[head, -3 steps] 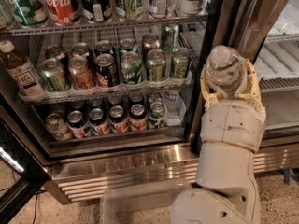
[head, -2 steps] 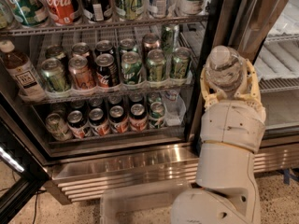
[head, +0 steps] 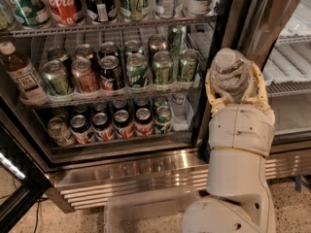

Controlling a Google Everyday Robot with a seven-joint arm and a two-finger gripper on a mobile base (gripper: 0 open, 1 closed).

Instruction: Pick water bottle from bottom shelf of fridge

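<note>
The water bottle, small and clear, is held in my gripper, beside rows of soda cans. My gripper is raised in front of the dark door post, to the right of the open compartment. Its cream fingers are closed around the bottle.
The middle shelf holds several cans and a brown tea bottle at the left. Cans stand on the top rack. The open door's edge is at the lower left. A second compartment with wire racks is on the right.
</note>
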